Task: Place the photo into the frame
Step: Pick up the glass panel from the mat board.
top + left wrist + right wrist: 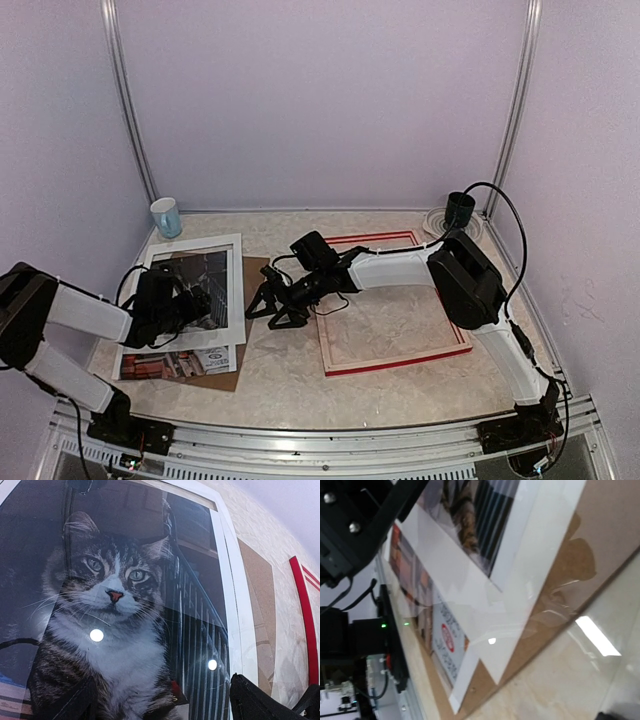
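1. The photo [110,605] is a glossy rectangular print of a grey-and-white tabby, with spots of light glaring off its sheen. It lies flat on the left side of the marbled table [300,395].
2. A matte white mat border [237,290] lies over it, skewed so that the print's lower strip with books pokes out. A plain brown backing board [255,272] lies beneath both.
3. The frame [400,362], thin red rails around bare table, lies flat to the right of the board, apart from the photo.
4. The left hand [195,303] hovers directly over the photo, fingers [255,700] spread wide, grasping nothing.
5. The right hand [268,312] is released too, splayed low between the board's right edge and the frame's left rail.
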Action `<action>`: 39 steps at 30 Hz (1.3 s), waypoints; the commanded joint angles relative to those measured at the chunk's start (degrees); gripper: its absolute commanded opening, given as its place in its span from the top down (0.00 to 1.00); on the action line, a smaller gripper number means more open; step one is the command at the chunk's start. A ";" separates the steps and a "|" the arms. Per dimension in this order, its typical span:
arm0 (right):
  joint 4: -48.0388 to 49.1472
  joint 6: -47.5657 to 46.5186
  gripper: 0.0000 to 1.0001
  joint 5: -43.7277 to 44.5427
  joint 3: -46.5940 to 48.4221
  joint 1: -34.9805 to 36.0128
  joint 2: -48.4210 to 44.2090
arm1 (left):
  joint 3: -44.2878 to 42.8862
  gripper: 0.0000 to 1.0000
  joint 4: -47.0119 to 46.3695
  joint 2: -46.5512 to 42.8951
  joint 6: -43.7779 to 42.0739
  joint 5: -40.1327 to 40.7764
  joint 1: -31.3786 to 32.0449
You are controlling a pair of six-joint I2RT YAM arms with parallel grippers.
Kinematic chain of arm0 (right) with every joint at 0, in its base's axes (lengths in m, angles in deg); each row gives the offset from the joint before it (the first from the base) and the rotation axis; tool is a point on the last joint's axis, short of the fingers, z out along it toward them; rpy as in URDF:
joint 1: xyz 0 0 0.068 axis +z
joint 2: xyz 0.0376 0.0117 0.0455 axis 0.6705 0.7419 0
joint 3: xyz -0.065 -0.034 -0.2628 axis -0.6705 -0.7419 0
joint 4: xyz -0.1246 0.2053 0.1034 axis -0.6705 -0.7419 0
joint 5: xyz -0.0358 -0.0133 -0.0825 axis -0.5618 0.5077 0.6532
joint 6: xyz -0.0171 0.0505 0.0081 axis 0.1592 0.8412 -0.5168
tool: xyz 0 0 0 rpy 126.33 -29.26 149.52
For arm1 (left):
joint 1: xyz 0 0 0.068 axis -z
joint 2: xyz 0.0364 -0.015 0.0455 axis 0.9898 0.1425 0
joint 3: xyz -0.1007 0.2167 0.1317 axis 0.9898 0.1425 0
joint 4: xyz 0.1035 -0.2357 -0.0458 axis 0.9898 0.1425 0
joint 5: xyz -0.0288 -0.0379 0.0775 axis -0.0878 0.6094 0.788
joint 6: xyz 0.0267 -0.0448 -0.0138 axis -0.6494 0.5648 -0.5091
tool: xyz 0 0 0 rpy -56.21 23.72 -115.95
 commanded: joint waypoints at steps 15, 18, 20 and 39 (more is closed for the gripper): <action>-1.87 3.83 0.01 4.04 4.26 -0.87 4.35 | -1.52 0.12 1.93 2.68 -1.02 -2.14 0.64; -1.48 5.32 0.01 4.89 4.47 -1.31 4.55 | -1.72 0.12 1.93 2.90 -1.26 -2.14 0.91; -0.25 6.75 0.01 3.56 4.86 -1.57 5.13 | -1.88 0.13 2.01 3.01 -1.38 -2.09 1.24; 21.96 20.10 0.07 -8.12 2.68 -2.02 7.24 | -2.90 0.13 2.81 3.70 -2.04 -2.24 1.96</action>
